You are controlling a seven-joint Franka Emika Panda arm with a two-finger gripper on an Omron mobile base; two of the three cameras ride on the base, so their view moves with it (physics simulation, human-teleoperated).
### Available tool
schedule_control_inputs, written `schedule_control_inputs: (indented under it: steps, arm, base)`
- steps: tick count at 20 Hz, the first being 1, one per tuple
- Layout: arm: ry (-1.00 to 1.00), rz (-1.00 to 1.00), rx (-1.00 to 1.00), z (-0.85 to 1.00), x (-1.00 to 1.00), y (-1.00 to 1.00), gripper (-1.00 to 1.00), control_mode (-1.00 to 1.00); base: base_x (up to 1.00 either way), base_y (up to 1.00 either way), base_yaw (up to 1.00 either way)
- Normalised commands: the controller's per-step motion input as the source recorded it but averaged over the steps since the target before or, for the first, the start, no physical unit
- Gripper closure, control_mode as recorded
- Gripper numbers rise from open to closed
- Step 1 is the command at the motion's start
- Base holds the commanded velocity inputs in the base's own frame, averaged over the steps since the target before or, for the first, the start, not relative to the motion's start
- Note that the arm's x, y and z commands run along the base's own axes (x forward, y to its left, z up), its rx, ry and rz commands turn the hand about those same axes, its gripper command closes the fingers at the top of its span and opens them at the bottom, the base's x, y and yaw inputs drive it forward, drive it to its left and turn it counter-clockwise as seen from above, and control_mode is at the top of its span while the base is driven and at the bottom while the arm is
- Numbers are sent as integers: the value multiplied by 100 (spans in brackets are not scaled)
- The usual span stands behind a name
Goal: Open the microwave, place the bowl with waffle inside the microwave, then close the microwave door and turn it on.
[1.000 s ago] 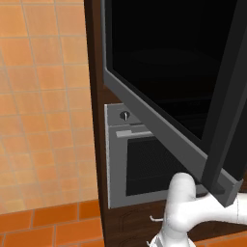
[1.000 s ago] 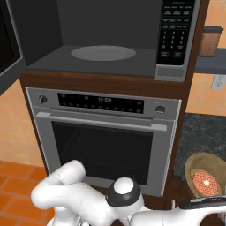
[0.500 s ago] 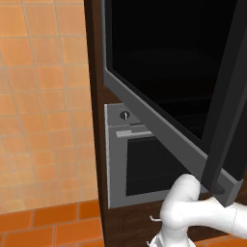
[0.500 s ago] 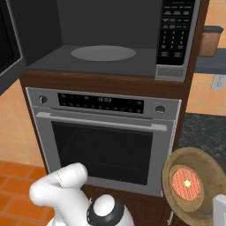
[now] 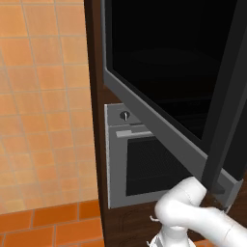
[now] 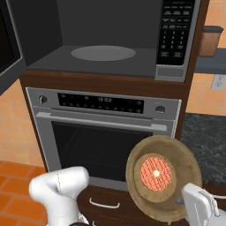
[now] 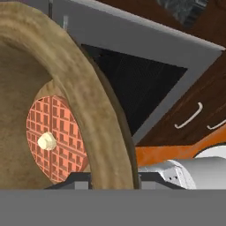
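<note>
One bowl [image 6: 163, 178] with a round waffle [image 6: 153, 173] hangs tilted in front of the oven [image 6: 101, 132], below the microwave [image 6: 106, 39]; the tool [image 7: 112, 180] is clenched on the bowl's rim, one finger either side; the microwave door [image 5: 169, 91] stands swung open, its cavity bare save the turntable [image 6: 103, 53].

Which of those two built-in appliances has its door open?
The upper one, the microwave: its cavity and turntable show, with the microwave door swung out to the left. The oven below it is closed.
</note>
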Motion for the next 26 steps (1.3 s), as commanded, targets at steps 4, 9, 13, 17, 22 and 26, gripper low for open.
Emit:
schedule_control_inputs:
  steps: [4,9,13,17,22,26]
  arm:
    - [-23,-26,-15,100,1,100,100,-100]
    - [-4,-30,-20,100,25,100,100,-100]
    - [1,-30,-17,100,46,100,100,-100]
    - [3,-30,-13,100,61,100,100,-100]
    - [31,-20,-5,100,90,100,100,-100]
    - [66,-4,1,100,95,76,100,-100]
  base:
    - [0,0,0]
    - [0,0,0]
    - [0,0,0]
    - [0,0,0]
    - [0,0,0]
    - [0,0,0]
